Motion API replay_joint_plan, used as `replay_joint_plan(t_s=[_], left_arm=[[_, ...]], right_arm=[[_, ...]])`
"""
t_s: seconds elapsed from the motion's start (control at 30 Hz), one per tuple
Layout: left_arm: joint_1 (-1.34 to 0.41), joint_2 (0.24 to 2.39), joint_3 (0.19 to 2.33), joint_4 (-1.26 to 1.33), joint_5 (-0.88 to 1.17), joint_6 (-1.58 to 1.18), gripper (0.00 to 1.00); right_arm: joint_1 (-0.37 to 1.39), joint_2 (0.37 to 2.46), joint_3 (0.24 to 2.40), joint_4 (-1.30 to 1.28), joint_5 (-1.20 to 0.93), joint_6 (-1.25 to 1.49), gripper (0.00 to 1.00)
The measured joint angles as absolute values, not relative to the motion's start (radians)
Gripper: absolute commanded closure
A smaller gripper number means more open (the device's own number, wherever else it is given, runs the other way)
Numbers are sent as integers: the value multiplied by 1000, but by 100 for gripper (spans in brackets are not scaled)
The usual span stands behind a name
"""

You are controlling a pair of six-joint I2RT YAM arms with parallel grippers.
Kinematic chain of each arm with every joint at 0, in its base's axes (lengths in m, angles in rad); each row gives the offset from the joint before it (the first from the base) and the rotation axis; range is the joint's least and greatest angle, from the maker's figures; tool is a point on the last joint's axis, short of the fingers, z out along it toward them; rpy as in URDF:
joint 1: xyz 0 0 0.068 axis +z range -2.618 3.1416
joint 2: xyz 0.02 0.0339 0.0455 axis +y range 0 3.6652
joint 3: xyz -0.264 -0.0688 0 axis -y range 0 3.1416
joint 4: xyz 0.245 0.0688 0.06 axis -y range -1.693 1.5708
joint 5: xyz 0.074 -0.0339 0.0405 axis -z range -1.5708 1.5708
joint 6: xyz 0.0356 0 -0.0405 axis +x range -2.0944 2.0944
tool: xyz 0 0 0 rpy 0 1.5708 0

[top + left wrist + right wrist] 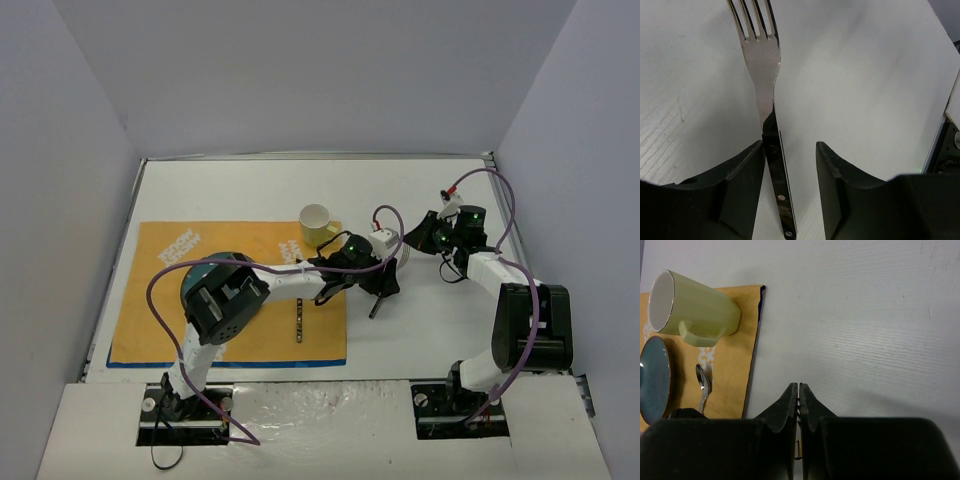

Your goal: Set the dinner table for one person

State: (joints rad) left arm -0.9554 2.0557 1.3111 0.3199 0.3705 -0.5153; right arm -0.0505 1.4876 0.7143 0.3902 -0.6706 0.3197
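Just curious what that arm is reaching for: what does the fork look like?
A silver metal fork with a black, riveted handle lies flat on the white dinner table, tines pointing away from the left pincer. Its handle lies between the pincer's open fingers, close against one and clear of the other.

Three plain, pale lilac-grey walls box me in: the back wall (320, 70) straight ahead, the left wall (50, 220) and the right wall (590, 170) slanting in at either side, all smooth and bare. Between them lies the white dinner table (250, 185), with a thin metal rail (320, 156) along its far edge and a glossy white board (330, 415) at its near edge. The light on my surroundings is soft and even, leaving faint shadows and a dull glare on that board.
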Motion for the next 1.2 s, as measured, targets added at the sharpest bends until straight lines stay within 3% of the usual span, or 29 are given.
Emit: replay_joint_plan(t_s=[0.2,0.37,0.53,0.63,0.67,0.8,1.0,1.1,1.2], left_arm=[[-955,2067,1318,323,396,-527,67],[-948,2068,1318,323,408,-532,79],[-936,2068,1318,319,412,-536,98],[-924,2068,1318,313,417,-544,100],[-921,2068,1318,312,419,-544,100],[-921,2058,1318,284,415,-529,100],[-921,1996,1319,151,368,-464,100],[-921,1933,1330,48,325,-428,100],[-921,1853,1362,-70,265,-390,100]], right_arm=[[-51,1488,714,390,-678,313,100],[-51,1488,714,390,-686,310,100],[-51,1488,714,393,-688,307,100],[-53,1488,714,401,-685,301,100],[-53,1487,714,403,-684,299,96],[-50,1477,715,388,-683,288,59],[-28,1417,747,287,-639,263,23],[-20,1364,791,231,-607,257,9],[-17,1309,857,169,-564,256,3]])
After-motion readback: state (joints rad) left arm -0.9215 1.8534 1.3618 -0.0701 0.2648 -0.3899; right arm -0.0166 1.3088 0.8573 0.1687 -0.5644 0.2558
